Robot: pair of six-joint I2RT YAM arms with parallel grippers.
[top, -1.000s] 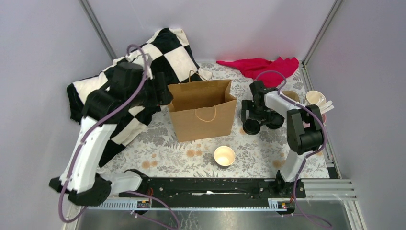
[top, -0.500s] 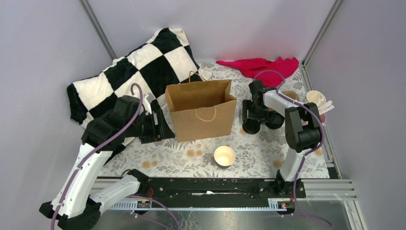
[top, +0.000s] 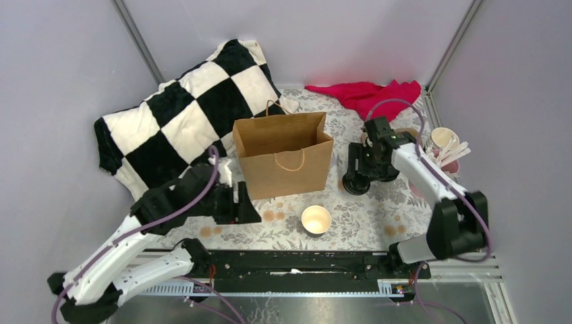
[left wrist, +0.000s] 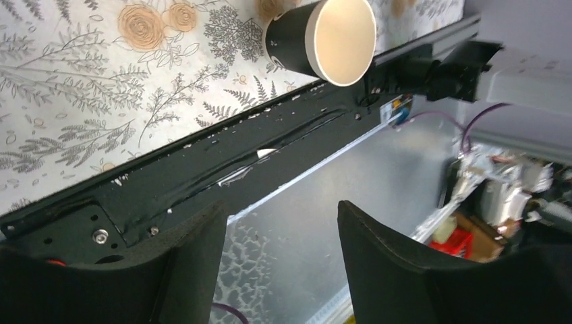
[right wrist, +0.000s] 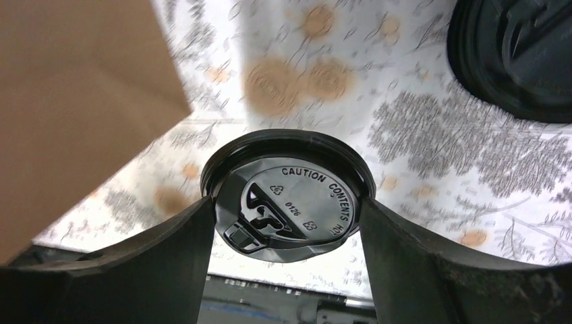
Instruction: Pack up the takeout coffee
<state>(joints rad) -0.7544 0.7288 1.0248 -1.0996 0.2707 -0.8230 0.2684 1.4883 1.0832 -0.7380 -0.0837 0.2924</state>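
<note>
**Right claw grips a coffee lid beside the bag**

The right claw (right wrist: 287,209) pinches a black coffee cup (right wrist: 291,192) lid by its rim, above the bench (top: 364,216) just right of the brown bag (top: 283,158) — likely for closing a cup. The left claw (left wrist: 283,229) hangs spread, empty. Two cup lids — the second lid (right wrist: 519,54) nearby; several unlidded cups (top: 316,219); one bag.

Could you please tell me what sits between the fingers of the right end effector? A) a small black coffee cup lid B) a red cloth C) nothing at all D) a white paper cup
A: in the right wrist view, the right end effector has its two fingers against the rim of a round black lid, which reads CAUTION CONTENTS.
</note>
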